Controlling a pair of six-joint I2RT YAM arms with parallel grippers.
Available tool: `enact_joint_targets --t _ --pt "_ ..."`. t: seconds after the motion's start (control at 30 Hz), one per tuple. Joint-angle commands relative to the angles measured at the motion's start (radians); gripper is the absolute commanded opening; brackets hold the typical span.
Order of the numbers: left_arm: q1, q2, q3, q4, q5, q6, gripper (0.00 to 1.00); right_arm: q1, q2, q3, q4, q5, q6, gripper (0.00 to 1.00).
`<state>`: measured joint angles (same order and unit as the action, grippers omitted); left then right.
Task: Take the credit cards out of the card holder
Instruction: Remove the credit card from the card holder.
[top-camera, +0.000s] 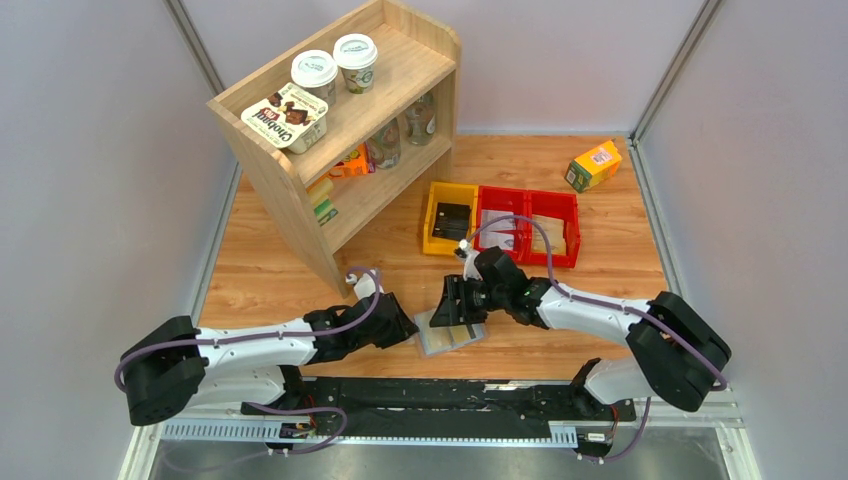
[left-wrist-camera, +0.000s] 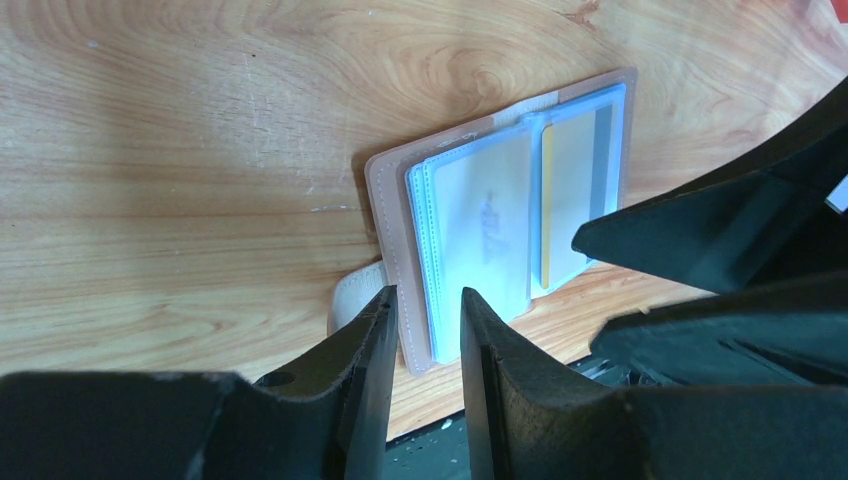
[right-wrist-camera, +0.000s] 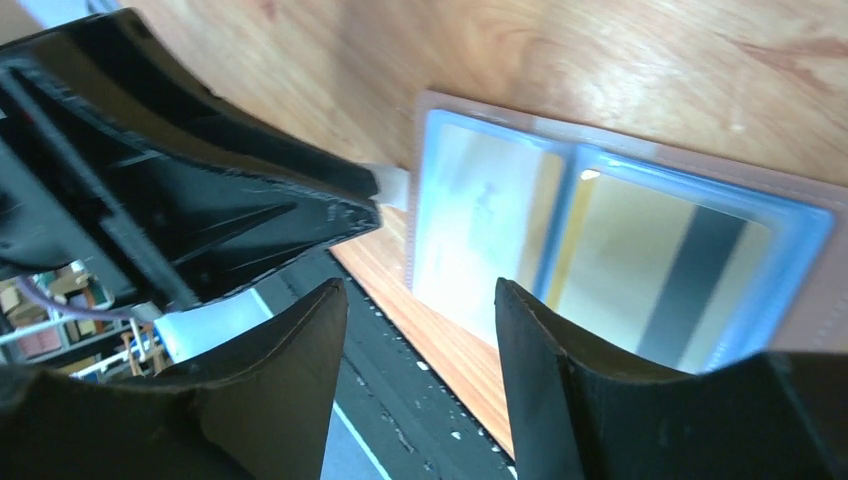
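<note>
The card holder (top-camera: 452, 336) lies open and flat near the table's front edge, taupe outside with grey-blue clear pockets (left-wrist-camera: 500, 220) (right-wrist-camera: 620, 240). A pale tan credit card (left-wrist-camera: 485, 225) sits in one panel's pocket. A tan-yellow card with a dark stripe (left-wrist-camera: 575, 200) (right-wrist-camera: 680, 270) sits in the other. My left gripper (left-wrist-camera: 425, 310) (top-camera: 408, 326) has its jaws slightly apart over the holder's left near corner, beside its white strap tab (left-wrist-camera: 350, 295). My right gripper (right-wrist-camera: 420, 300) (top-camera: 458, 305) is open and empty, hovering over the holder's near edge.
A wooden shelf (top-camera: 340, 150) with cups and bottles stands at the back left. A yellow bin (top-camera: 433, 215) and red bins (top-camera: 575, 215) stand behind the holder. An orange-green carton (top-camera: 593, 165) lies at the back right. The black base rail (top-camera: 440, 395) runs just below the holder.
</note>
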<state>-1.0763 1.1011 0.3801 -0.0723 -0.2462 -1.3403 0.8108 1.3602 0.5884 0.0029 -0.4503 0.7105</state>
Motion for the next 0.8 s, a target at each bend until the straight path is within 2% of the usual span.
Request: enact_joint_targets --t 0.0,0.23,0.5,0.77 --pt "0.003 -0.003 0.014 0.022 -0.008 0.007 0.38 0.005 0.019 0.031 -0.081 0.104 -0.040 0.56" --pt "0.003 0.055 0.049 0.066 0.033 0.046 0.38 0.004 0.079 0.030 -0.064 0.114 -0.043 0.50" --pt "0.003 0.150 0.089 0.098 0.058 0.046 0.38 0.004 0.008 0.005 -0.083 0.211 -0.028 0.42" --pt "0.003 0.135 0.109 0.077 0.045 0.044 0.38 -0.001 0.057 0.002 -0.093 0.222 -0.008 0.31"
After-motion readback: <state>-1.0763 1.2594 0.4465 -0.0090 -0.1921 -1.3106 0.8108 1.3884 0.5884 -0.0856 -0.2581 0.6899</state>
